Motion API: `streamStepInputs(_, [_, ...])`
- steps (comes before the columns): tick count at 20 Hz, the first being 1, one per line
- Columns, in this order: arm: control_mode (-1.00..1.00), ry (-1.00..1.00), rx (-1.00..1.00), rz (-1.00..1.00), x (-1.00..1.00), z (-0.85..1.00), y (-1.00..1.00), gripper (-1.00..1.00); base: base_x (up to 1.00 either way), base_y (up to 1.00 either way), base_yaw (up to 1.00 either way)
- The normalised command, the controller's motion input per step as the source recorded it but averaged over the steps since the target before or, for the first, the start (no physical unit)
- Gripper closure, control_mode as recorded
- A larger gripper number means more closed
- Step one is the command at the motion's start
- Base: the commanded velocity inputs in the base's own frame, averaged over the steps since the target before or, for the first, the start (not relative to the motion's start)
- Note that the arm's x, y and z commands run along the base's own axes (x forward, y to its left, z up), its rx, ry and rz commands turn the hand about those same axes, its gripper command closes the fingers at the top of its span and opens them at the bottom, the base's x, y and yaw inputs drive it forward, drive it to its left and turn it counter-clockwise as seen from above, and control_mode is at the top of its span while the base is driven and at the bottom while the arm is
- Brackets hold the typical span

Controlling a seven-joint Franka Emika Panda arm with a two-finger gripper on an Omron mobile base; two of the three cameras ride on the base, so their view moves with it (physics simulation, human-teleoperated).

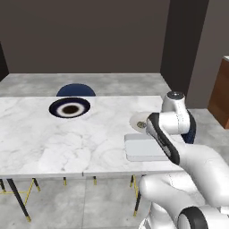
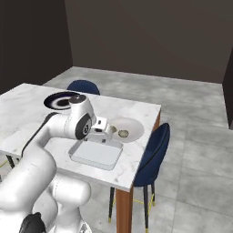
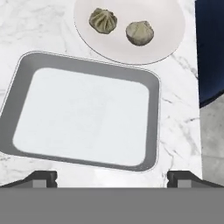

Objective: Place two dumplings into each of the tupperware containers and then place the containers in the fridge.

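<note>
My pincer [image 3: 112,177] spread wide, empty, above clear-whitish rectangular plastic tray [image 3: 83,111]; beyond it, two olive-tan lumpy dumplings [image 3: 103,20] on pale round plate [image 3: 162,39].

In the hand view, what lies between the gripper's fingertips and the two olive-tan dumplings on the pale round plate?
The clear-whitish rectangular tupperware container, empty, lies between the gripper and the two dumplings on the pale plate.

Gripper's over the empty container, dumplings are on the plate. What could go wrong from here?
1. The two dumplings lie close together; the open gripper could nudge one while taking the other.
2. The plate and container sit near the table edge; a push could slide them off.
</note>
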Motion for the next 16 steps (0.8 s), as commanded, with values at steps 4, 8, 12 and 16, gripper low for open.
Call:
streamStepInputs(4, [-1.0, 0.19, 0.0, 0.12, 0.99, 0.09, -0.01, -1.0, 0.0, 0.0, 0.0])
streamStepInputs(8, [-1.0, 0.23, 0.0, 0.21, 0.91, 0.0, -0.15, -1.0, 0.0, 0.0, 0.0])
streamStepInputs(12, [-1.0, 0.23, 0.0, 0.22, 0.96, -0.15, -0.03, -1.0, 0.0, 0.0, 0.0])
streamStepInputs(16, [-1.0, 0.19, -0.04, 0.16, 0.85, -0.4, 0.0, -1.0, 0.0, 0.0, 0.0])
